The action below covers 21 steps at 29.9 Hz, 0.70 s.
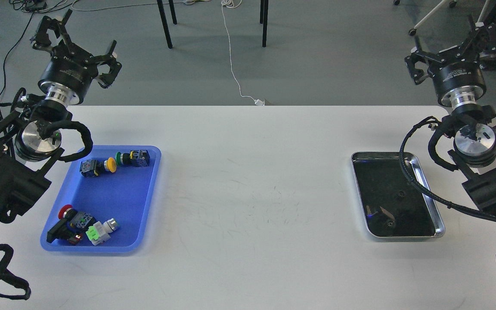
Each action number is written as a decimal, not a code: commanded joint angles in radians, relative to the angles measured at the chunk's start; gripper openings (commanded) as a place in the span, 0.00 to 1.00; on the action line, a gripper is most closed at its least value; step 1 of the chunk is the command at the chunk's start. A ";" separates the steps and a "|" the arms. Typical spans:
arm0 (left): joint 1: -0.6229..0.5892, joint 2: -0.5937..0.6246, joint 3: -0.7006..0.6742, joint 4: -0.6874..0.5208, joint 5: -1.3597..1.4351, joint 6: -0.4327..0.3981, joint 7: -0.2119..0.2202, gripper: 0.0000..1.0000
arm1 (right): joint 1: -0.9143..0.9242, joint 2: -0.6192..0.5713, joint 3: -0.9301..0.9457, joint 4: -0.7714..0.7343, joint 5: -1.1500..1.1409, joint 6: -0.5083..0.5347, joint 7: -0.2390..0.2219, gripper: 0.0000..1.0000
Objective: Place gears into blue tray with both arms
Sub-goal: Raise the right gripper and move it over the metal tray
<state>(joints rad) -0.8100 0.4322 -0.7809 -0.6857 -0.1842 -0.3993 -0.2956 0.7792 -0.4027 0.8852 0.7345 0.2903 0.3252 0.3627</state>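
**Both arms raised, the steel tray empty**

On the counter (248, 193), left side, sits the blue tray (142, 202) holding five push-button switches. Far right, the steel tray (429, 202) is empty. My left gripper (73, 41) and right gripper (452, 49) hang above the counter's rear corners, fingers spread wide, holding nothing.

Our left arm (2, 181) enters from nine o'clock and rises toward eleven, its tool (75, 47) held high with fingers spread apart, holding nothing. Our right arm (493, 189) enters from three o'clock and climbs toward one, its tool (452, 49) likewise raised, fingers splayed wide and unloaded.
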 commanded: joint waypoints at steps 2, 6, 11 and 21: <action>-0.021 -0.003 0.000 0.000 -0.001 0.002 -0.002 0.98 | 0.032 -0.100 -0.070 0.013 -0.005 -0.003 -0.001 0.99; -0.023 -0.003 0.000 -0.020 -0.001 0.007 0.000 0.98 | 0.100 -0.238 -0.225 0.040 -0.006 -0.005 -0.001 0.99; -0.023 -0.007 0.000 -0.037 -0.003 0.007 0.004 0.98 | 0.208 -0.408 -0.419 0.103 -0.006 -0.002 -0.001 0.99; -0.020 0.025 0.003 -0.057 -0.003 -0.003 0.004 0.98 | 0.572 -0.496 -0.928 0.210 -0.140 -0.038 -0.001 0.99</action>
<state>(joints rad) -0.8329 0.4428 -0.7795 -0.7423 -0.1871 -0.3983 -0.2930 1.2201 -0.8985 0.1317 0.9215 0.2121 0.3066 0.3621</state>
